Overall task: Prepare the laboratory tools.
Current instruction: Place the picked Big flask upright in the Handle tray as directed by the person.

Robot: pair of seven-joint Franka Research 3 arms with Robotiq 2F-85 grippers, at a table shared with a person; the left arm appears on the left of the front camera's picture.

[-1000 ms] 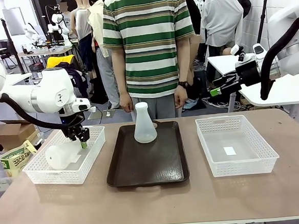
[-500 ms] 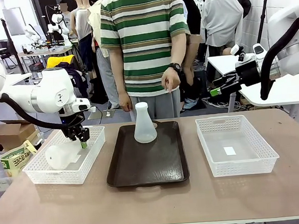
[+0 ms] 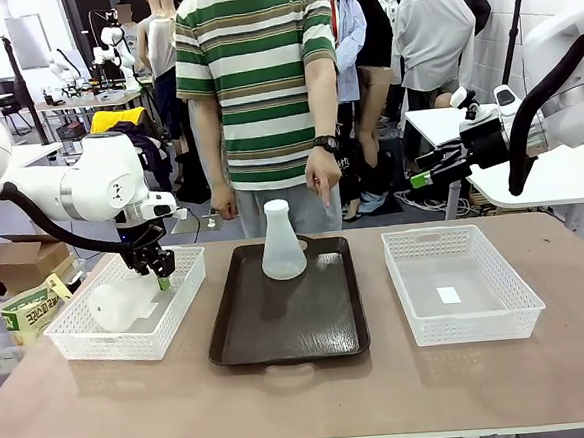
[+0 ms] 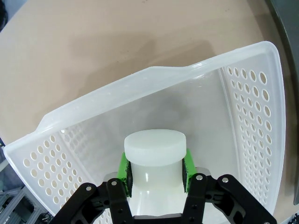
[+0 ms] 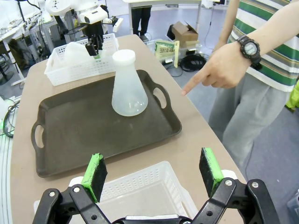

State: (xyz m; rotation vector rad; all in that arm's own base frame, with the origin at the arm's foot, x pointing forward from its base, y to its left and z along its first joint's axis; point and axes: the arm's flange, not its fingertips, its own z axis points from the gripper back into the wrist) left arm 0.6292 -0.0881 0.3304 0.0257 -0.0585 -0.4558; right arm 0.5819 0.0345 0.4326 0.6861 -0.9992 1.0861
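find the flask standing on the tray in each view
Front: the flask stands upright at the tray's far end, picture centre.
Left wrist: not in it.
Right wrist: upper centre, on the tray's right half.
Shared landmark: the person's pointing hand, beside the flask in front and right wrist views.

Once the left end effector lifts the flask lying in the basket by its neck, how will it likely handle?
The flask looks empty, so probably light. The smooth neck between the green pads may slip. Its wide base would likely droop.
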